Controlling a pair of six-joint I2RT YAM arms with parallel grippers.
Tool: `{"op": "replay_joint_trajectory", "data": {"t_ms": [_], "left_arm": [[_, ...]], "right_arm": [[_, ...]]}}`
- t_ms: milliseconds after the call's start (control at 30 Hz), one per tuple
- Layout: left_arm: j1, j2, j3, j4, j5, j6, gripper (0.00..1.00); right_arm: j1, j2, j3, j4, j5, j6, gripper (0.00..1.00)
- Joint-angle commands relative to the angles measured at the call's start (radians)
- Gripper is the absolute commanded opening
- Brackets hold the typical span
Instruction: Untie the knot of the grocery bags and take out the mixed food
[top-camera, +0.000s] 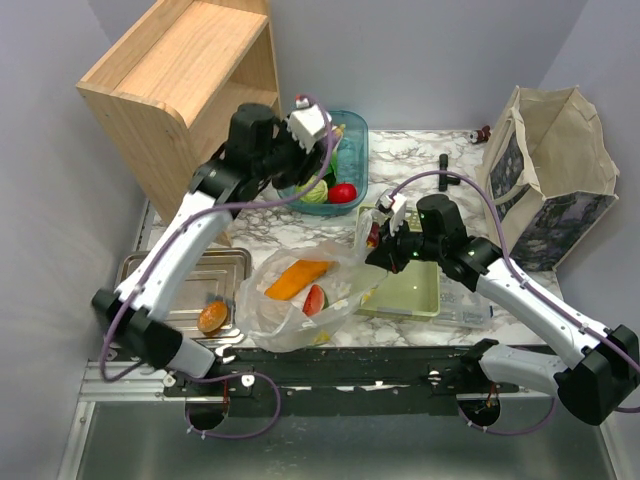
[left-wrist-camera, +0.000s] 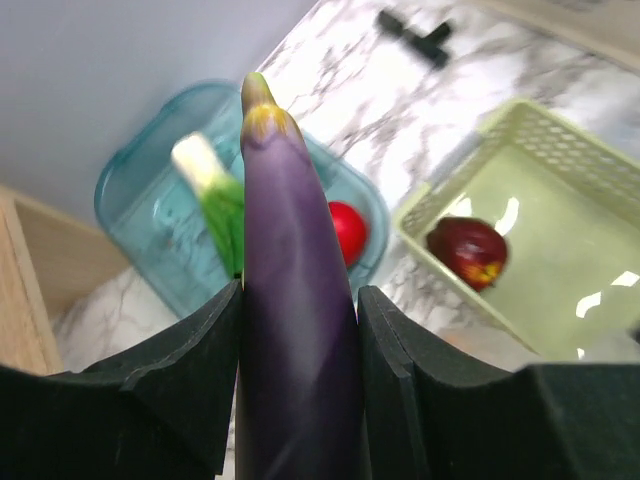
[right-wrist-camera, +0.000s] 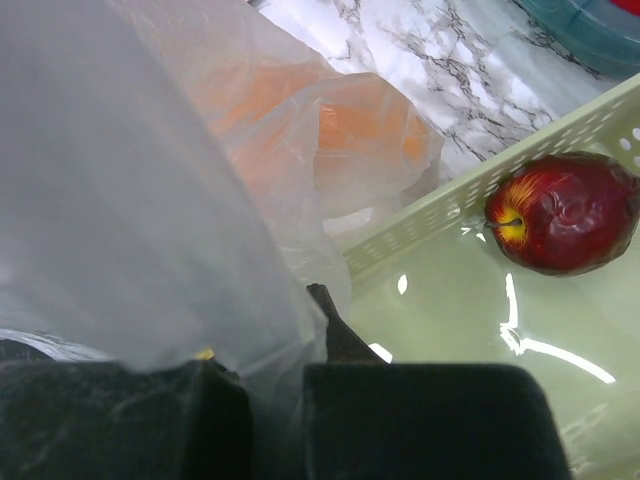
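Bag (top-camera: 300, 300) open at table front, food inside. Unloading step: my left claw (left-wrist-camera: 300, 300) clenched on eggplant (left-wrist-camera: 290, 190) over blue tub (left-wrist-camera: 140, 220); right claw (right-wrist-camera: 275, 385) pinches bag rim. Next, I judge: lower, release eggplant into tub.

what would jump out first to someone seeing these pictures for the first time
The purple eggplant clamped in the left gripper, above the teal tub at the far side of the table, catches the eye first. Next comes the translucent grocery bag at the near edge, its rim pinched by the shut right gripper. Beside that, a dark red apple lies alone in the pale green basket.
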Motion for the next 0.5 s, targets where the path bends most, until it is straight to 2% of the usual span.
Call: {"op": "replay_joint_trajectory", "data": {"t_ms": [0,100,300,467], "left_arm": [[0.086,0.268,0.203,-0.044,-0.136,-0.144,0.00],[0.105,0.446,0.348,-0.039,-0.255,-0.220,0.00],[0.125,0.716,0.547,-0.005,-0.356,-0.086,0.00],[0.150,0.851,0.641,0.014,-0.394,-0.018,0.02]], "right_arm": [[0.002,-0.017,0.001,-0.016,0.032,-0.025,0.01],[0.001,-0.017,0.005,-0.027,0.044,-0.036,0.01],[-0.004,0.008,0.023,-0.030,0.031,-0.035,0.01],[-0.004,0.032,0.052,-0.043,0.021,-0.042,0.01]]}}
